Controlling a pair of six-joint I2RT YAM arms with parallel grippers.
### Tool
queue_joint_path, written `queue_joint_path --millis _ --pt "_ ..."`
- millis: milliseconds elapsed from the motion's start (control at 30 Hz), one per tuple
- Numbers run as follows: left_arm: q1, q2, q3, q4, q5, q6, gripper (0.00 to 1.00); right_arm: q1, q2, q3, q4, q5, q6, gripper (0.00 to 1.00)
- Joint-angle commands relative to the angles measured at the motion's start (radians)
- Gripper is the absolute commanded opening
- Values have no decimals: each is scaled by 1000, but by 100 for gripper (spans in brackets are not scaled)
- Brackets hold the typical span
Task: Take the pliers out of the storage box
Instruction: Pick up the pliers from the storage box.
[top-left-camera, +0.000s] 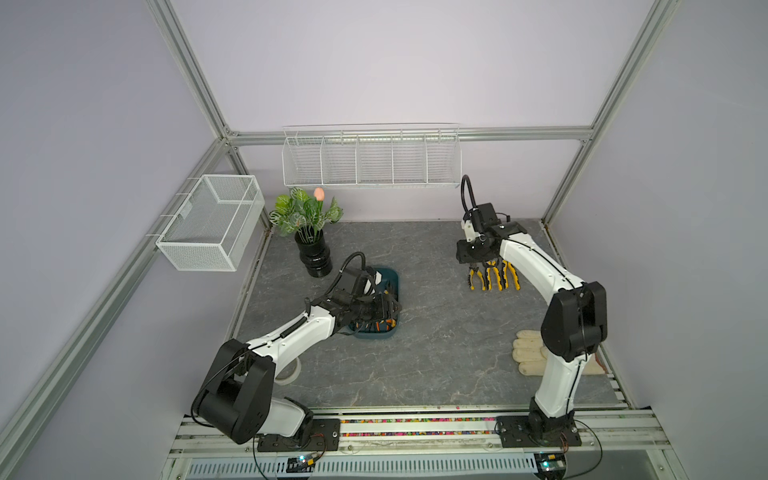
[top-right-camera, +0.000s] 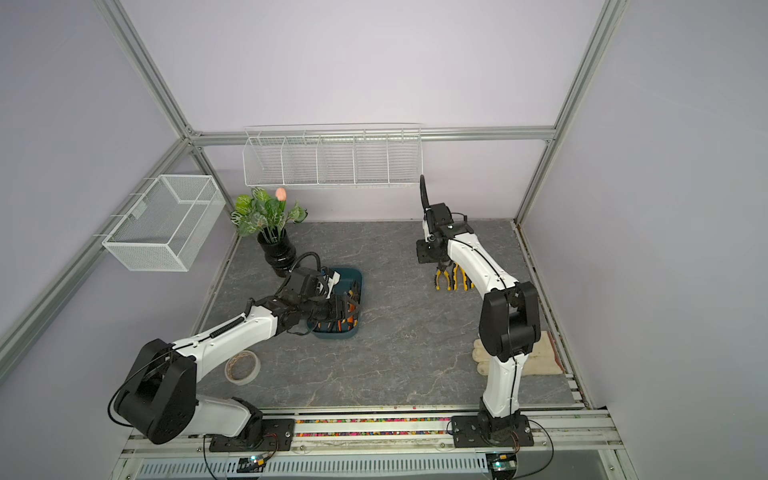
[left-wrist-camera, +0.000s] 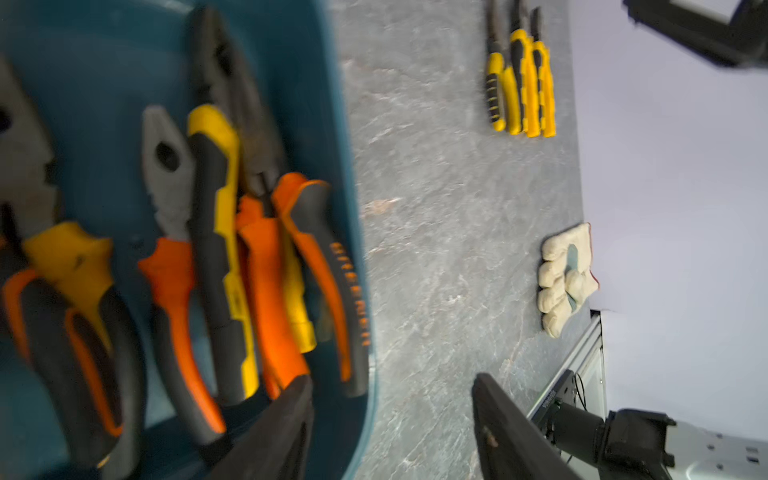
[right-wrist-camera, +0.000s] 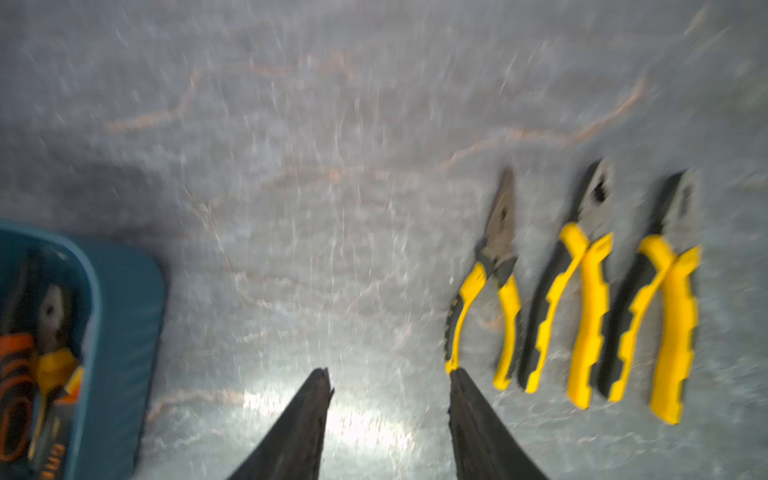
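Observation:
The dark teal storage box (top-left-camera: 394, 279) (top-right-camera: 358, 279) sits left of the table's centre. Several pliers (left-wrist-camera: 266, 286) with orange-and-black or yellow-and-black handles lie inside it. My left gripper (left-wrist-camera: 392, 382) (top-left-camera: 388, 309) is open and astride the box's wall (left-wrist-camera: 299, 83): one finger is over the handles inside, the other over the table. Three yellow-handled pliers (top-left-camera: 492, 279) (top-right-camera: 453, 279) (right-wrist-camera: 582, 299) lie side by side on the table at the right. My right gripper (right-wrist-camera: 390, 372) (top-left-camera: 478, 264) hangs open and empty beside the nearest of them. The box's corner (right-wrist-camera: 120, 311) shows in the right wrist view.
A cream work glove (top-left-camera: 528, 351) lies near the right arm's base. A tape roll (top-right-camera: 242, 367) lies by the left arm. A black vase with a plant (top-left-camera: 313, 257) stands behind the box. A white mesh basket (top-left-camera: 212, 222) and a long wire rack (top-left-camera: 370, 160) hang on the walls.

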Motion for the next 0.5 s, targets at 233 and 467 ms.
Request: queue_joint_path --millis 233,467 --pt "4 75 26 26 -13 -15 63 12 -64 -163 82 -13 24 49" --pt "2 132 63 49 11 -19 63 12 -51 -195 98 -13 25 48"
